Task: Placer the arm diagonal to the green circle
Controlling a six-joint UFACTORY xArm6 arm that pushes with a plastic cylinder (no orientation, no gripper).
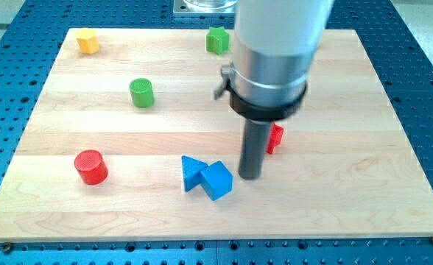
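The green circle (141, 92) is a short green cylinder standing at the upper left of the wooden board (349, 206). My tip (250, 176) rests on the board well to the lower right of it, just right of the blue cube (216, 180) and close to it. The blue triangle (192, 172) lies against the cube's left side. A red block (275, 138) is partly hidden behind the rod, just up and right of my tip; its shape cannot be made out.
A red cylinder (91, 166) stands at the lower left. A yellow block (88, 40) sits at the top left corner. A green block (217, 40) sits at the top centre, left of the arm's grey body (272, 51).
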